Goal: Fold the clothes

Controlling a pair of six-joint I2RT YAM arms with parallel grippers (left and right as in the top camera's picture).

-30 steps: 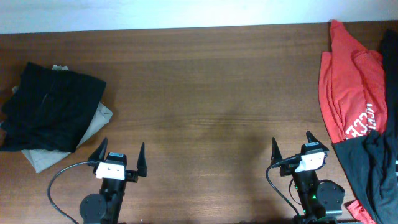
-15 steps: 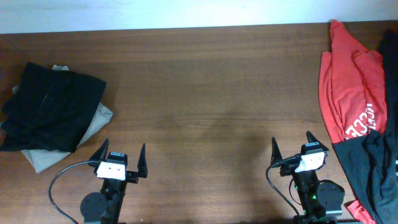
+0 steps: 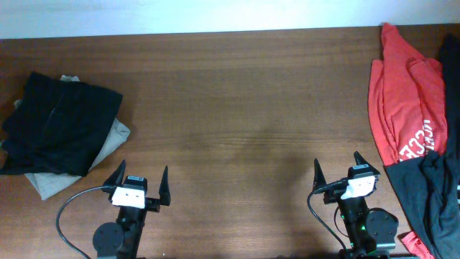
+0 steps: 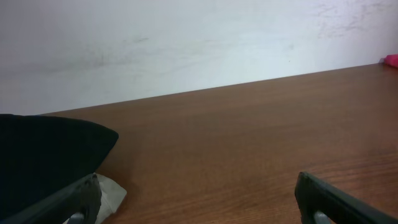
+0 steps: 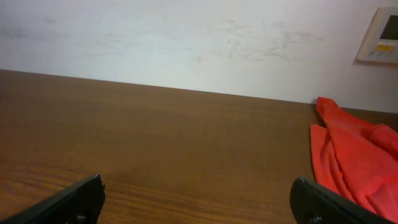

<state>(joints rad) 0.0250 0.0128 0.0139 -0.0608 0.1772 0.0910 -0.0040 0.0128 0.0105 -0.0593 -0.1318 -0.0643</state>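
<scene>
Progress seemingly halfway: black shorts (image 3: 61, 129) stacked folded on khaki trousers (image 3: 49, 185) at left edge; red top (image 3: 402, 101) heaped unfolded at right edge; left gripper (image 3: 141, 174) and right gripper (image 3: 336, 162) at near edge, fingers spread, empty.

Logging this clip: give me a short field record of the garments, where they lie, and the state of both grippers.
left pile: black shorts stacked on khaki trousers, left side of table
right pile: red top with white lettering, crumpled, touching a dark garment at the right edge
left gripper: open, empty, near front edge
right gripper: open, empty, near front edge
stage: nothing gripped
</scene>
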